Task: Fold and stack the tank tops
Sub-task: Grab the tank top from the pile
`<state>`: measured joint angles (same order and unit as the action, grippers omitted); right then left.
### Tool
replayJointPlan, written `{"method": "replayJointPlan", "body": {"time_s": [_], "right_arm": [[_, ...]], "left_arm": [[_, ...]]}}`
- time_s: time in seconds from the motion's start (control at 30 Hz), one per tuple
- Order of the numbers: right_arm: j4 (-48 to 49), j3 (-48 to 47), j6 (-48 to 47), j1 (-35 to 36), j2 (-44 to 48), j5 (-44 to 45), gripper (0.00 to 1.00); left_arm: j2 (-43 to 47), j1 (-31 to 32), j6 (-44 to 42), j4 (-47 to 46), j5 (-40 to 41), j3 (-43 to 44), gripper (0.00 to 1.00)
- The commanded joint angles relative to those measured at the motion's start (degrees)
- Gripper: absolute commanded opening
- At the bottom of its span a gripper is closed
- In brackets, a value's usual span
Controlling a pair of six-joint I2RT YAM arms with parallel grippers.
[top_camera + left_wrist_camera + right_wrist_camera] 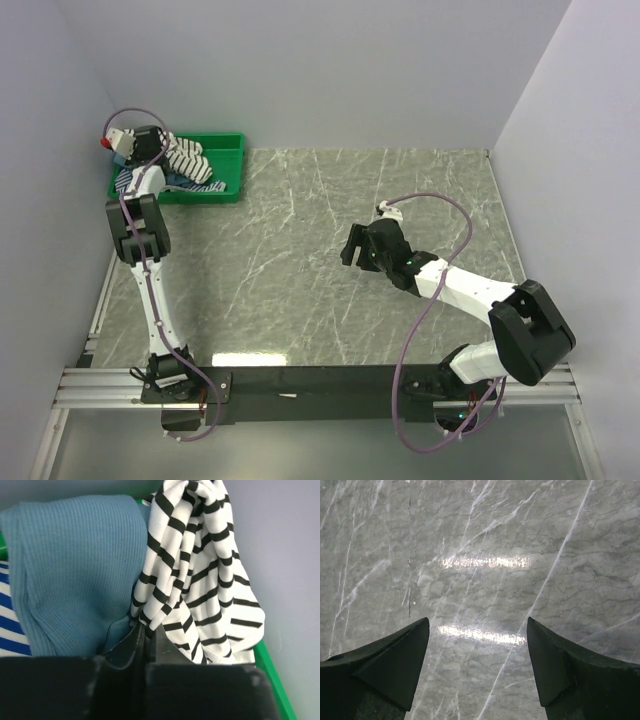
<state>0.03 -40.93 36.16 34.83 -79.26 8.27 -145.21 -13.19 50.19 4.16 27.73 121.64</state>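
Shows a grey marbled table (300, 260) with a green tray (232, 165) at its far left corner, all three tank tops (190, 165) heaped inside: teal-blue top (70, 570) in the middle, blue-and-white striped top (7, 630) at its left, black-striped white top (200, 580) draped at its right. Has the left gripper (148, 635) clamped on the black-striped white top's lower edge, the right gripper (477, 622) spread wide over bare table, well apart from the tray

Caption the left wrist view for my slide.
Left end effector pinches black-striped top beside teal top in green tray.
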Motion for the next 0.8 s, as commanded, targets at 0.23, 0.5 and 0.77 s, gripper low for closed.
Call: {"method": "replayJointPlan", "body": {"time_s": [0.23,0.5,0.77], "right_arm": [[2.08,-2.05,0.22,-0.64,0.07,-0.27,0.84],[1.90,-2.14,0.14,-0.64,-0.01,-0.10,0.84],[2.16,-1.96,-0.21,-0.73,1.04,1.13,0.84]], "left_arm": [[13.10,-0.08,-1.94,-13.65,-11.02,-4.84,0.00],[16.44,0.01,-2.03,-18.48,-16.11,-6.24,0.00],[23.90,1.93,-3.70,-25.60,-24.64,-9.67,0.00]]}}
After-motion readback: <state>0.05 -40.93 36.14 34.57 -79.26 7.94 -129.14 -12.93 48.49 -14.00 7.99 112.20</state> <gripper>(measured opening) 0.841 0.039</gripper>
